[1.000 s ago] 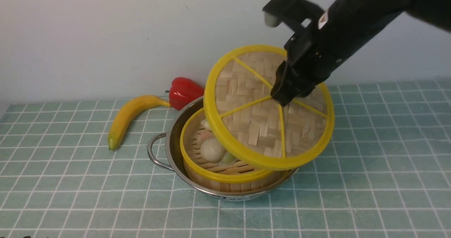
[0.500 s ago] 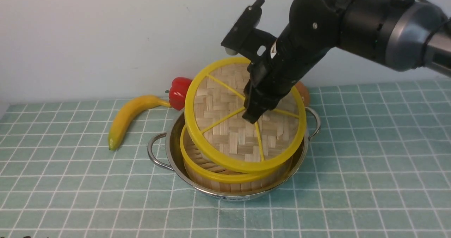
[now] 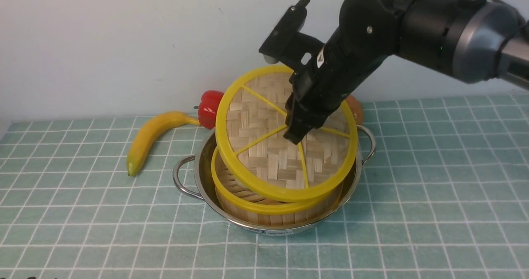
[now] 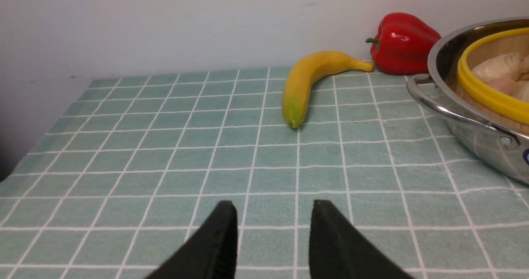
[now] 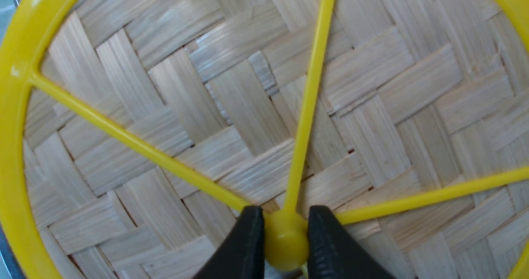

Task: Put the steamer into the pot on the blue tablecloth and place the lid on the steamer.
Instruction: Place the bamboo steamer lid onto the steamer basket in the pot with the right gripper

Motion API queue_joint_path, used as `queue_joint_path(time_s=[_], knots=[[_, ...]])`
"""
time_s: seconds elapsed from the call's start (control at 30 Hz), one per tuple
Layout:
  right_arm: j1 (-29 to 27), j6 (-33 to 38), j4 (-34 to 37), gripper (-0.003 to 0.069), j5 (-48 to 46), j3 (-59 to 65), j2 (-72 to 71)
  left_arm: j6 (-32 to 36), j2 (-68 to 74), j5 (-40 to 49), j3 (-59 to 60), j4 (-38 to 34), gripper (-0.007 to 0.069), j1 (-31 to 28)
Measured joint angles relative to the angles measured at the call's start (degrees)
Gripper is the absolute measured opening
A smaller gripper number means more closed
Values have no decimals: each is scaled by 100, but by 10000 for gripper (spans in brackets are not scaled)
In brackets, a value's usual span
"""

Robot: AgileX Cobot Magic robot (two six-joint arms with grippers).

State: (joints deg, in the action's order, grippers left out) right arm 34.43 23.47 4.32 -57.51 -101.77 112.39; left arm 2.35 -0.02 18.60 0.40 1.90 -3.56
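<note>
The steel pot stands on the blue tablecloth with the bamboo steamer inside it. My right gripper is shut on the centre knob of the woven lid. The lid is tilted over the steamer, its near edge low by the steamer's rim and its far edge raised. It hides most of the food. In the left wrist view the pot, the steamer rim and a pale dumpling show at the edge. My left gripper is open and empty over bare cloth.
A yellow banana lies left of the pot and a red bell pepper stands behind it by the wall. A brown rounded object sits behind the pot's right handle. The white wall bounds the back of the table.
My right gripper has carried the lid left and down over the steamer during the last second. In the last half second it has barely moved.
</note>
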Motion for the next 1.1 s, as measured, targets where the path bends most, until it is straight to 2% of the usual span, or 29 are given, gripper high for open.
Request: queue_joint_path(time_s=[1.1], knots=[[0,673,323,146,590,-10,473,0,0,0,0,0,243,0]])
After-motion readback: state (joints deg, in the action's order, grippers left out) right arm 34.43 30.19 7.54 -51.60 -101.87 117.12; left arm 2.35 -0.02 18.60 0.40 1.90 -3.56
